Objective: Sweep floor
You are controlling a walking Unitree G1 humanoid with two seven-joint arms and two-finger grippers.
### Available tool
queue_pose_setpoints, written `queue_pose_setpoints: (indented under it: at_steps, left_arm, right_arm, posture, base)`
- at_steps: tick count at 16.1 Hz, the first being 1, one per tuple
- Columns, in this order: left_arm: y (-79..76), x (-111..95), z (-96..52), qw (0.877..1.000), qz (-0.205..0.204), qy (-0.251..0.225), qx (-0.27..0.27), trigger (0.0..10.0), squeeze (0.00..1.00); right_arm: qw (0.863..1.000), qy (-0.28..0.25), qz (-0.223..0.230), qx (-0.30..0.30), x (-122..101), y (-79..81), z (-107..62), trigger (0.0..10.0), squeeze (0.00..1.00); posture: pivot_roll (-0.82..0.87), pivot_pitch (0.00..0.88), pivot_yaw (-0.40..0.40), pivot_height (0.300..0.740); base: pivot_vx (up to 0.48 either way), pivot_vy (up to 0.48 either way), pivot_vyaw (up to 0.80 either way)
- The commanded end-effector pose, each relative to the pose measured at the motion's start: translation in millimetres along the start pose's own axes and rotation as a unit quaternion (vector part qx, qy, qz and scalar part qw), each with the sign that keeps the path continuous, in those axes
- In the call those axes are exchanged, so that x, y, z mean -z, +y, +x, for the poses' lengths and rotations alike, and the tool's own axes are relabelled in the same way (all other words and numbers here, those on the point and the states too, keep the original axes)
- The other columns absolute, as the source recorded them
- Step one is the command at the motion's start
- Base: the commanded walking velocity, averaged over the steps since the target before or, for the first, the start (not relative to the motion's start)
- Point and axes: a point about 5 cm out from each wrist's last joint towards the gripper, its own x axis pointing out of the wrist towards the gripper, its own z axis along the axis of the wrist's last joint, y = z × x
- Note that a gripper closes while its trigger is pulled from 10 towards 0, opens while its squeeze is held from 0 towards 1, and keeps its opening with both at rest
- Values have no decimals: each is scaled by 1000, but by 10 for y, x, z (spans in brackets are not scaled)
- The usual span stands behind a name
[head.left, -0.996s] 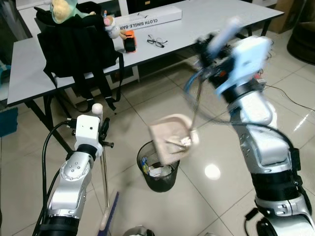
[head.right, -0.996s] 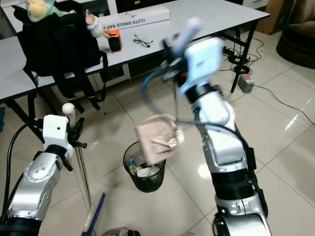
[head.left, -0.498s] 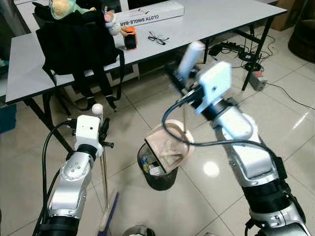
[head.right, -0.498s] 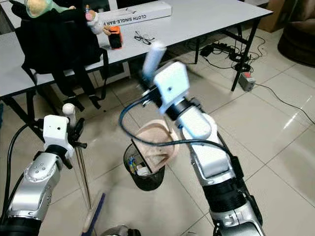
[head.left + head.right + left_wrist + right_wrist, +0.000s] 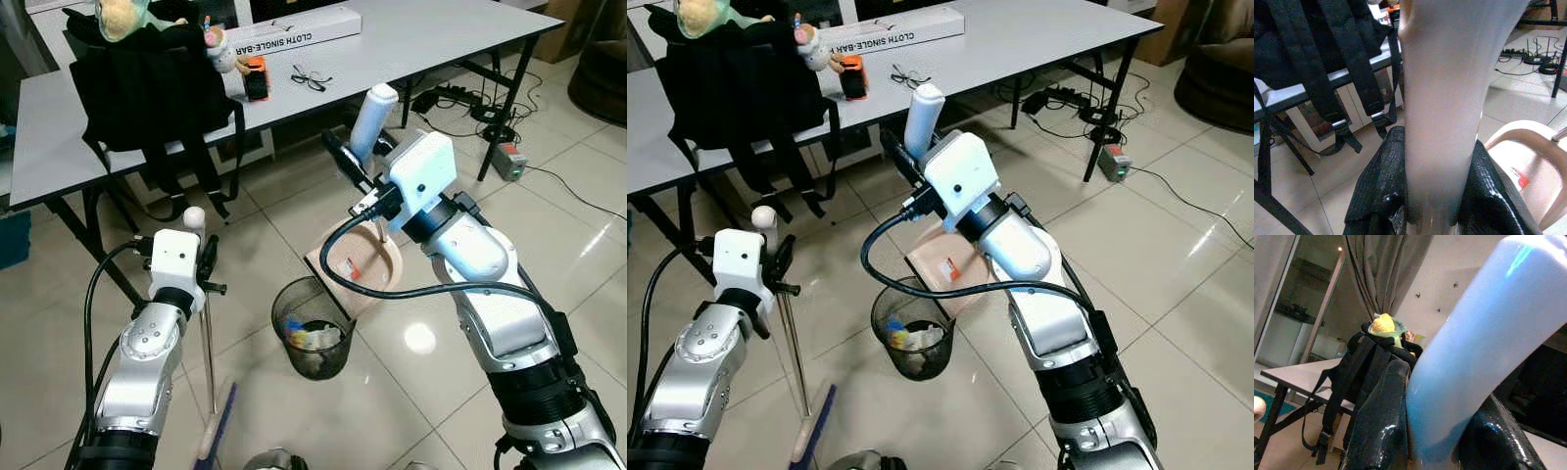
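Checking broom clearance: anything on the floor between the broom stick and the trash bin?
Bare tile. In the left eye view, nothing lies between the broom stick, held by the left gripper, and the trash bin.

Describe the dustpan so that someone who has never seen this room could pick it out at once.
Start at the long grey table and look down to the tiled floor in front of it, where a black mesh wastebasket stands. The dustpan hangs just beyond its rim, on a thin rod from the right gripper. It is the beige plastic scoop with a small red scrap inside.
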Motion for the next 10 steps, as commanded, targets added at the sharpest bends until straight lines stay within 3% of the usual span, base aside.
queue_pose_setpoints:
  at_steps: [1, 3, 4, 5, 7, 10]
  left_arm:
    - [8, -51, 29, 1000, 10, -8, 2, 10000, 0]
    - [1, -49, 31, 1000, 10, -6, 4, 10000, 0]
    - [-7, -57, 28, 1000, 10, -7, 7, 10000, 0]
    - [-11, -59, 24, 1000, 10, -8, 9, 10000, 0]
    - [-41, -95, 28, 1000, -3, -14, 19, 10000, 0]
    - [-56, -128, 30, 999, -9, -19, 24, 10000, 0]
  right_arm:
    - [998, -54, -29, 6, -215, -82, 56, 10000, 0]
    - [994, -54, -64, 64, -254, -275, 41, 10000, 0]
    - [969, -51, -81, 228, -333, -781, -96, 10000, 0]
    - [954, -50, -75, 286, -357, -945, -180, 10000, 0]
    - [917, 2, -56, 396, -240, -1287, -516, 10000, 0]
    - [906, 63, -85, 410, -89, -1316, -713, 10000, 0]
  posture:
    - [-27, 70, 113, 740]
    - [-26, 70, 113, 740]
    - [-29, 72, 113, 740]
    - [-30, 71, 113, 740]
    - [-34, 72, 114, 740]
    - [-35, 71, 110, 740]
  base:
    - [0, 0, 0]
    - [0, 0, 0]
    - [0, 0, 0]
    - [0, 0, 0]
    - [0, 0, 0]
    - [-161, 0, 0]
